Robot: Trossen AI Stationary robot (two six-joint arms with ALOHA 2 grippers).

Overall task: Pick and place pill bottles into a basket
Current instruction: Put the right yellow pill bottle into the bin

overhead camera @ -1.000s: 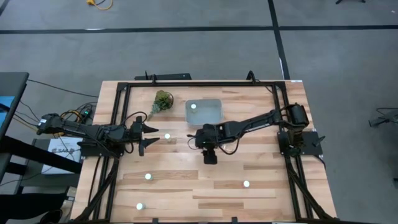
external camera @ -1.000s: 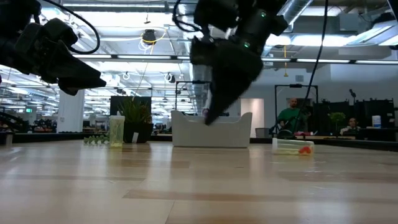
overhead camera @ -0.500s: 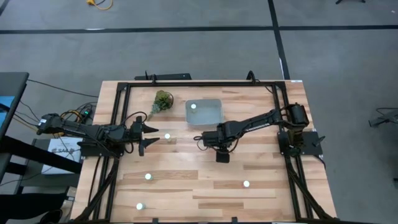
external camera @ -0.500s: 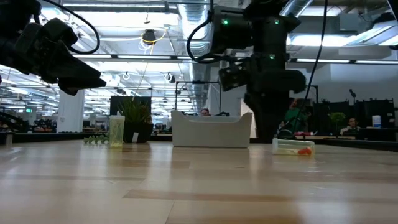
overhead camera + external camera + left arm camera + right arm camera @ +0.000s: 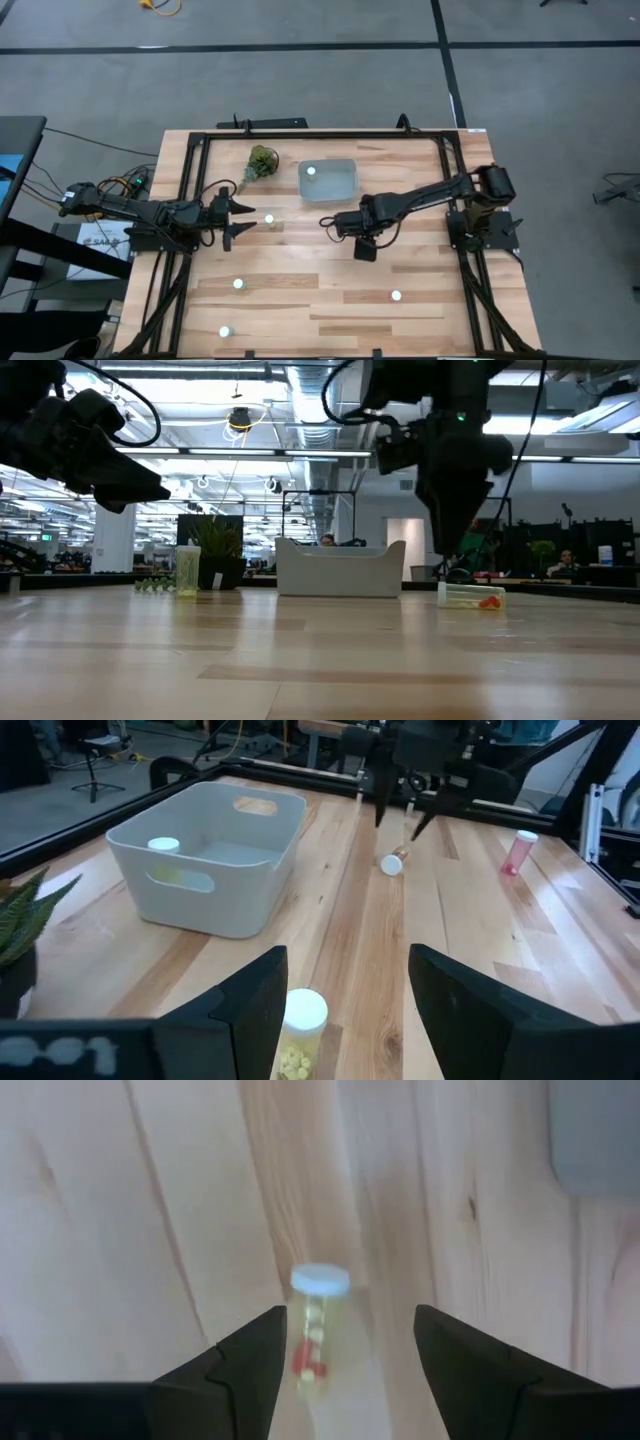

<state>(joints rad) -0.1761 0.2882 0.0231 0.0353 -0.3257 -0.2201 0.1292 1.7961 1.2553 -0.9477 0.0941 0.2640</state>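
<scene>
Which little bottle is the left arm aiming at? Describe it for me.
Find the green plant sprig beside the basket. Just below it in the overhead view stands an upright pill bottle with yellow pills inside. Alone among the white-capped bottles, it sits right before the open left gripper.

Straight-down overhead, level tabletop view and two close wrist cameras, the basket (image 5: 328, 180) common to all four.

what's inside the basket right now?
One pill bottle, white cap showing, sits in the basket near one end wall. In the left wrist view the near wall hides part of the floor, but the high view shows nothing else inside.
</scene>
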